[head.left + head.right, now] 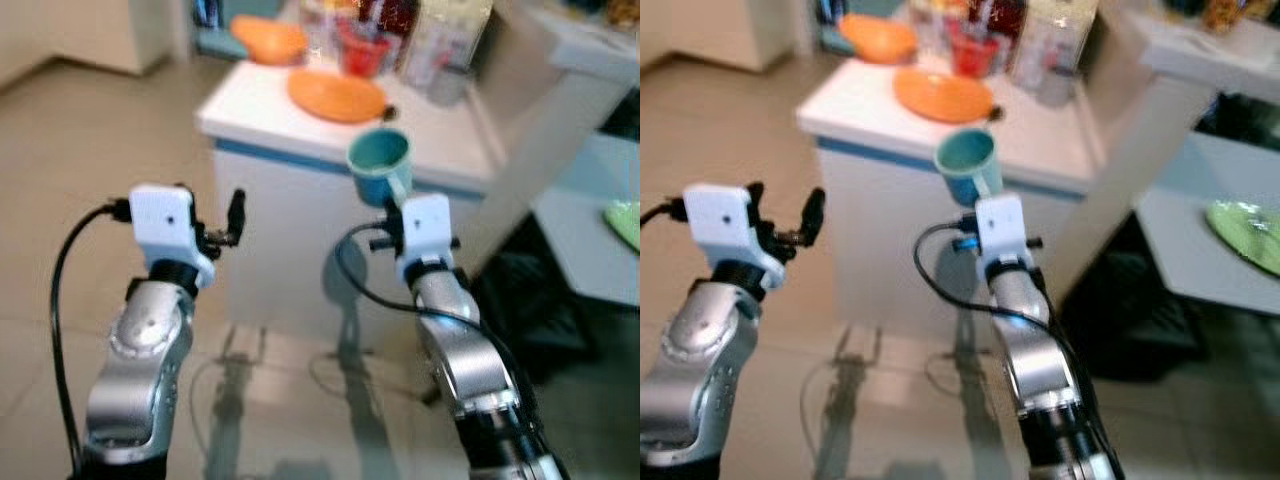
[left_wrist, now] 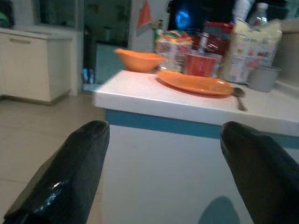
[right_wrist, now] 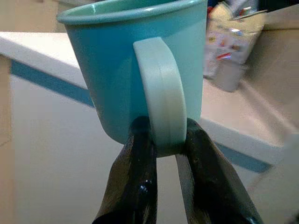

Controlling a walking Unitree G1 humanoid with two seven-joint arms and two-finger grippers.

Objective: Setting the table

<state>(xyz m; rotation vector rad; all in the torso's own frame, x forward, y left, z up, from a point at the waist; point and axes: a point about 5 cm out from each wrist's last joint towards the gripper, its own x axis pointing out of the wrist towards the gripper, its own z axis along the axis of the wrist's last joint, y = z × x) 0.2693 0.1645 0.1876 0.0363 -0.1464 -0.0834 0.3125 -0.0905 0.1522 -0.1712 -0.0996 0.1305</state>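
right gripper [image 3: 163,140] pinches teal cup [image 1: 379,160] by handle, frame centre | left gripper [image 2: 163,163] spread, empty | risk: thin handle grip slips, cup tips before reaching white table [image 1: 270,110]

Bare counter edge [image 1: 300,125] before plate [image 1: 336,95]

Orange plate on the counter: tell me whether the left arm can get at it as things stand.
Probably yes. The left gripper hangs with jaws open and nothing in them, short of the counter, and the orange plate lies near the front edge with nothing in between. The arm would have to reach forward over the edge first.
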